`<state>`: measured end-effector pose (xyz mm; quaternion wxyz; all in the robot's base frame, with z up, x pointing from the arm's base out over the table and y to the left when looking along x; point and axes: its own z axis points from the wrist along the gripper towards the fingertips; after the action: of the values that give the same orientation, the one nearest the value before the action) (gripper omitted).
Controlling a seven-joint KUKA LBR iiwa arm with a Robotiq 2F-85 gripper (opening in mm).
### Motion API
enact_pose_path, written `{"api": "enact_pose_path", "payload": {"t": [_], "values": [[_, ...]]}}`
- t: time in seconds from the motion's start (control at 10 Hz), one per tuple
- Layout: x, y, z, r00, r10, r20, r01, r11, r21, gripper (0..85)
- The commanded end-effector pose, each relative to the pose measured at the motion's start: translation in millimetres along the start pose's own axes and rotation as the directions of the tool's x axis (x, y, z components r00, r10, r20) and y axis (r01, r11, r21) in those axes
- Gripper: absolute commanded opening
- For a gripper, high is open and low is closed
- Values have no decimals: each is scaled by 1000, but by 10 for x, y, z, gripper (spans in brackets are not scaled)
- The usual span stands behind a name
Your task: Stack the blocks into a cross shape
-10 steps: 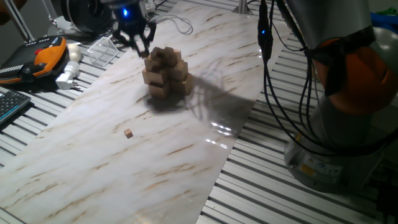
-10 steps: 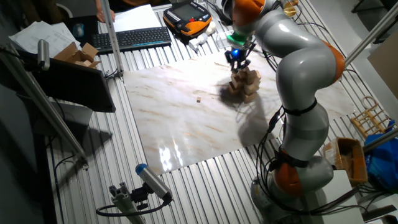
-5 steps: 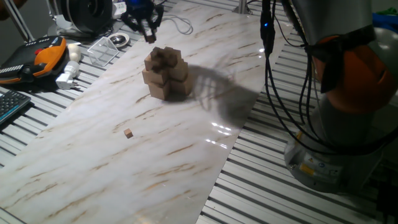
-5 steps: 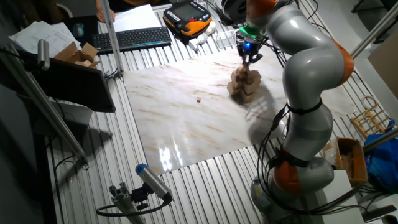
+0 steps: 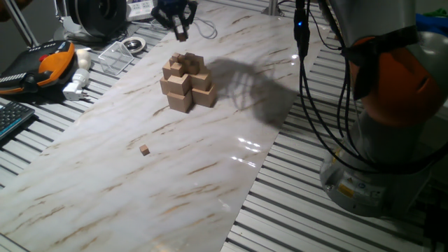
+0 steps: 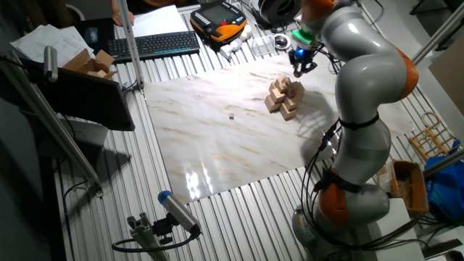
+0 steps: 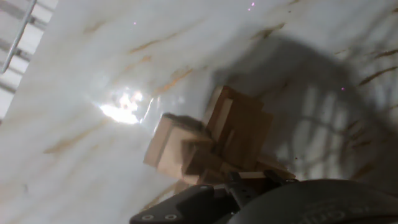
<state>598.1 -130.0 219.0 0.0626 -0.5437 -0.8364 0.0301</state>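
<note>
Basically the cross shape point(image 5: 185, 82) sits mid-slab on the marble board point(image 5: 105, 189), toward its far end: tiered pile, big cubes at the bottom, smaller ones on top, so each layer has a wider base under it. Same pile in the other fixed view point(image 6: 284, 96); hand view looks down on it point(image 7: 217, 140), blurry, upper cubes hard to separate.

One loose tiny block point(image 5: 144, 149) lies alone on the marble, well apart from the pile, toward the near-left; also visible as a speck in the other fixed view point(image 6: 231, 115). Prob. a later piece to go on top, judging by the task.

Gripper point(image 5: 180, 22) hangs above and beyond the pile, not touching it, fingers pointing down. Looks narrow w/ a small block held between the tips. Being up and clear makes sense, avoids knocking the stack.

Around: orange pendant point(image 5: 49, 59) and keyboard point(image 5: 12, 117) off the board, left.
</note>
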Motion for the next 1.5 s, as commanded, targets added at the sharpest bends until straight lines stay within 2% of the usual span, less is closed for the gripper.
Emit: {"api": "enact_pose_path", "payload": {"t": [0.0,0.1,0.2,0.4,0.6,1.1,1.4], "values": [[-25,8,9,999,47,-5,-47,999,0,0],[-15,44,28,995,95,-15,-95,995,-4,0],[9,72,48,991,132,-11,-132,991,0,0],[32,99,85,987,158,37,-159,987,16,0],[-2,83,119,989,142,35,-143,990,19,0],[-16,56,268,989,146,32,-146,989,16,0],[29,78,344,977,208,37,-209,978,17,0]]}}
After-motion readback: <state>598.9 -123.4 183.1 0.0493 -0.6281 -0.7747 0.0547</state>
